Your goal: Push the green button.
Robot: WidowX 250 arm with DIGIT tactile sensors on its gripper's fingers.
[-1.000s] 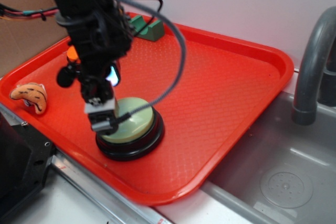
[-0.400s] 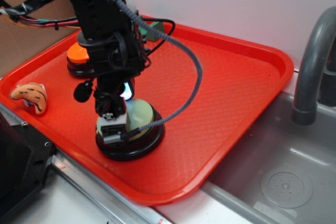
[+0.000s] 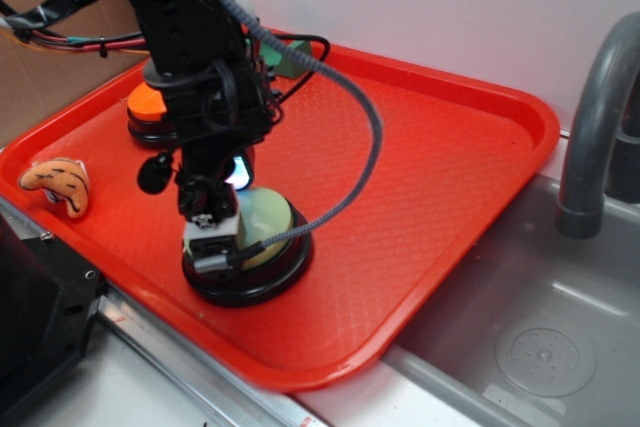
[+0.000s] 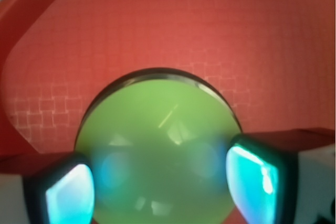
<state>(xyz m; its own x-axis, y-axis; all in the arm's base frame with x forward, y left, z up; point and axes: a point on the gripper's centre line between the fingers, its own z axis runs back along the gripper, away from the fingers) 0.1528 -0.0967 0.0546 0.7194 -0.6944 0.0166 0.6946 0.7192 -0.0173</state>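
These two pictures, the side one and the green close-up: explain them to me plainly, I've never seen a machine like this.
The black machine is a small robot arm. Its gripper, the two-fingered pinching end, points down at a pale green button on a red tray.

The side picture is taken from beside the tray. The close-up comes from a camera on the arm's wrist, looking down: the green button fills the view, with the gripper's fingers glowing bluish at either side.

Also on the tray: an orange button and a small striped toy. A sink sits beside it. The gripper is open and holds nothing.
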